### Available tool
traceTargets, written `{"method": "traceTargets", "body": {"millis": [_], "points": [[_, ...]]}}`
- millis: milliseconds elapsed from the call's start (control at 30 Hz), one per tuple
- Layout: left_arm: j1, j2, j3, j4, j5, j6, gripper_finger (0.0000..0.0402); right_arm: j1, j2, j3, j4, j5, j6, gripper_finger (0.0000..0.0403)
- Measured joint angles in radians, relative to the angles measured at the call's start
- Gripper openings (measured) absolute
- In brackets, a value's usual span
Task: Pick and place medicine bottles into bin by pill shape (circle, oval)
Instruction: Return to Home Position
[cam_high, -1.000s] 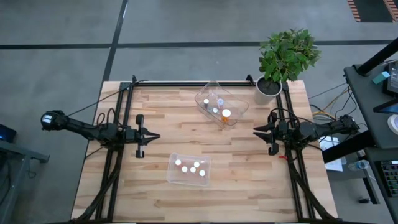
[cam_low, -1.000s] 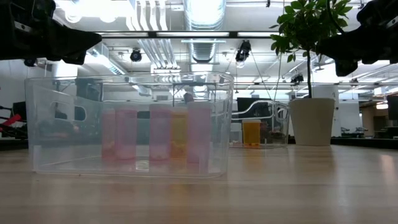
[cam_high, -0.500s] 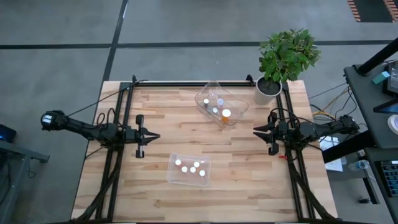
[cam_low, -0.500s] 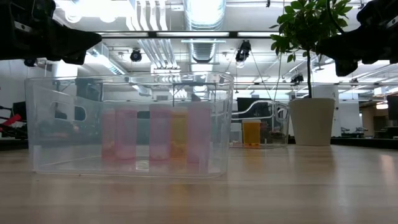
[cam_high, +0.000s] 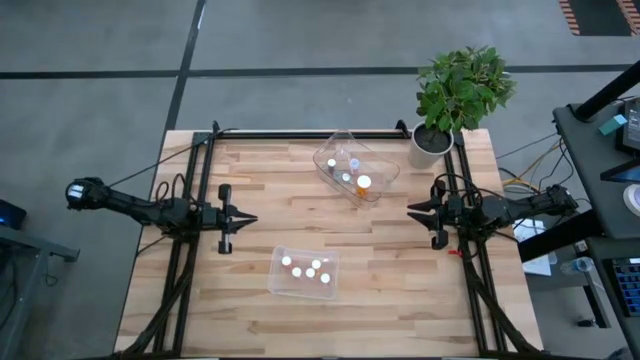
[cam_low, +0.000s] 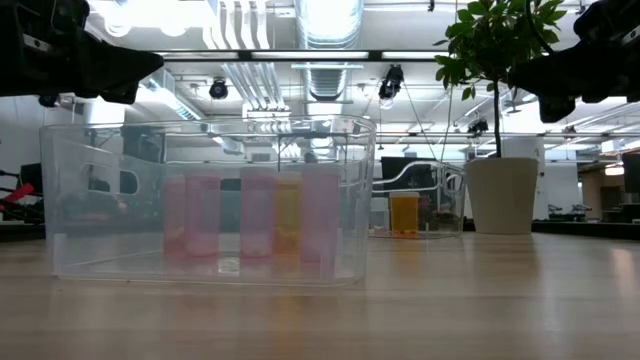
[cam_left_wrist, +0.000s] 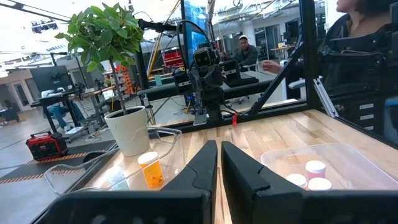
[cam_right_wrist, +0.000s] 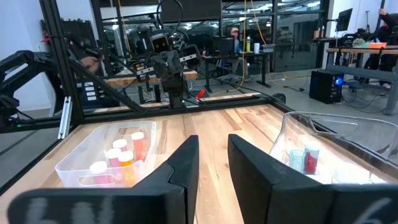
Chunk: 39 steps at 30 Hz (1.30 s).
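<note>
The sorting looks finished: no bottles (cam_high: 310, 271) stand loose on the worktop (cam_high: 250, 320). Five sit in the near bin (cam_high: 279, 285); the rest, the orange one (cam_high: 364, 183) among them, are in the far bin (cam_high: 324, 154). Nothing seems left. The left gripper (cam_high: 250, 218) hovers over the worktop's left side, fingers (cam_left_wrist: 200, 171) almost together, empty. The right gripper (cam_high: 410, 211) hovers opposite, slightly parted, grasping nothing.

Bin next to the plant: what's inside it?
At least four white-capped medicine bottles, one the larger orange bottle. The clear walls of the bin blur the rest: exact count and pill shapes cannot be told.
</note>
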Motion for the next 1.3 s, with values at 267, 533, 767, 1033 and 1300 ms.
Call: {"method": "traceTargets", "body": {"millis": [267, 533, 767, 1033, 1300], "points": [[0.0, 0.0, 0.0, 0.0, 0.0, 0.0, 0.0006, 0.0, 0.0, 0.0, 0.0, 0.0, 0.0, 0.0068], [0.0, 0.0, 0.0, 0.0, 0.0, 0.0, 0.0006, 0.0, 0.0, 0.0, 0.0, 0.0, 0.0, 0.0073], [0.0, 0.0, 0.0, 0.0, 0.0, 0.0, 0.0006, 0.0, 0.0, 0.0, 0.0, 0.0, 0.0, 0.0082], [0.0, 0.0, 0.0, 0.0, 0.0, 0.0, 0.0006, 0.0, 0.0, 0.0, 0.0, 0.0, 0.0, 0.0073], [0.0, 0.0, 0.0, 0.0, 0.0, 0.0, 0.0006, 0.0, 0.0, 0.0, 0.0, 0.0, 0.0, 0.0071]]}}
